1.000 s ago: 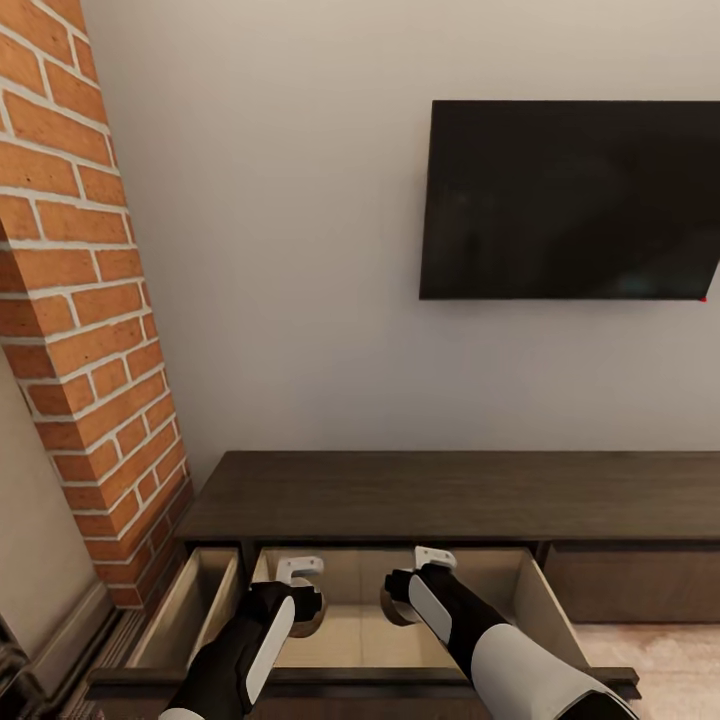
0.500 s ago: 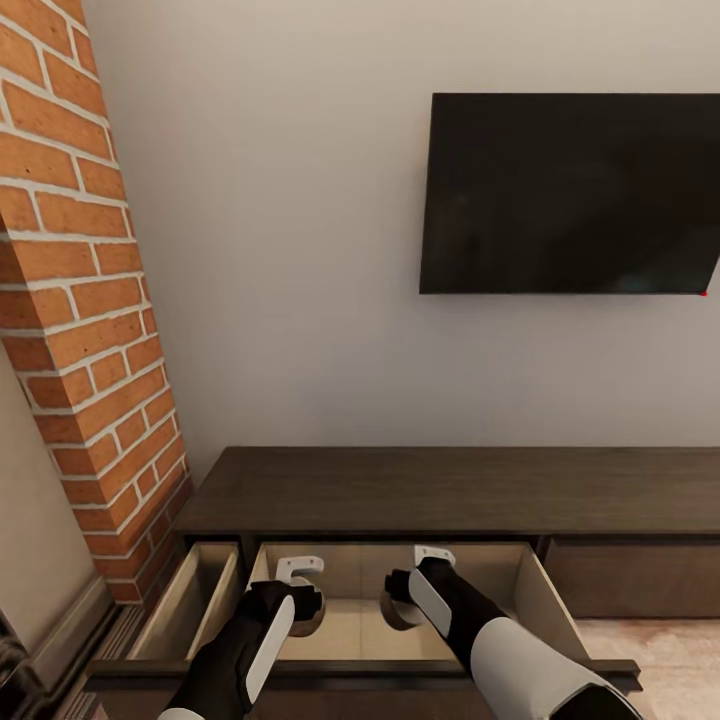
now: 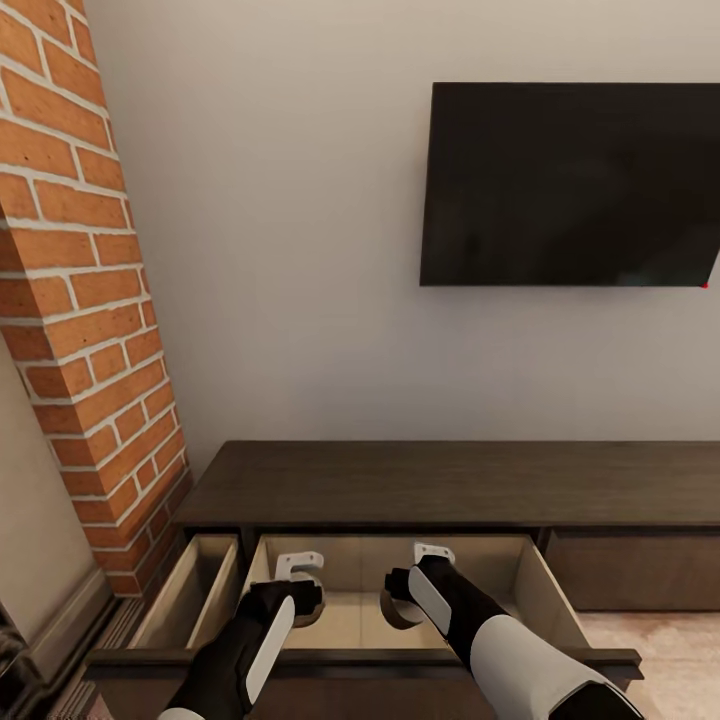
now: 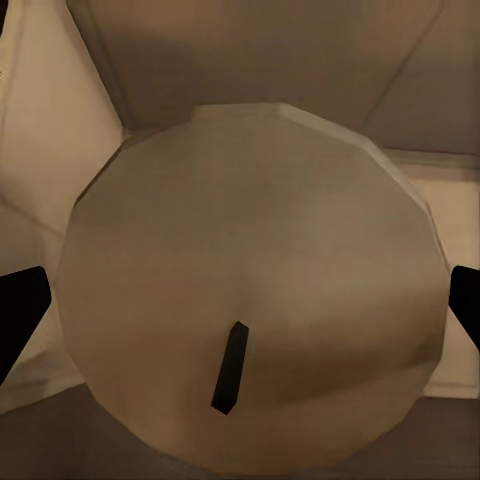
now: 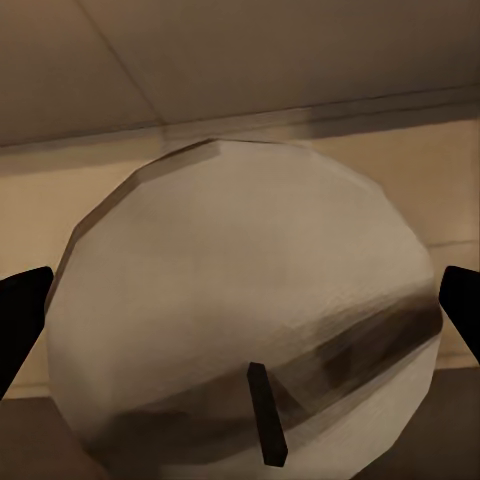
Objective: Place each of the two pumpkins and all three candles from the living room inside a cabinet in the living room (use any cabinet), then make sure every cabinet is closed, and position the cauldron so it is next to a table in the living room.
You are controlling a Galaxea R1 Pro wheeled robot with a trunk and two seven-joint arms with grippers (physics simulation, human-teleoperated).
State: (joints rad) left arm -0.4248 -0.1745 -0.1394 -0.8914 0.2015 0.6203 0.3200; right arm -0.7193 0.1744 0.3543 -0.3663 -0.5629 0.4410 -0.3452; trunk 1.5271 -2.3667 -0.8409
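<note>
1. Both grippers stay over the long dark brown wooden cabinet's (image 3: 440, 485) open drawer; they have moved down with the camera.
2. Left gripper (image 4: 240, 300) clamps a beige stubby candle (image 4: 250, 290); right gripper (image 5: 240, 310) clamps another candle (image 5: 245, 300); release appears next.

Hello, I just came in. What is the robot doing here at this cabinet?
The robot stands at the long dark cabinet under the wall television, with both arms reaching into its open middle drawer. Each gripper holds a candle: the left gripper has a candle between its fingers, and the right gripper holds another candle. Both candles hang over the pale drawer interior and are not released yet. A narrower compartment to the left also stands open.
</note>
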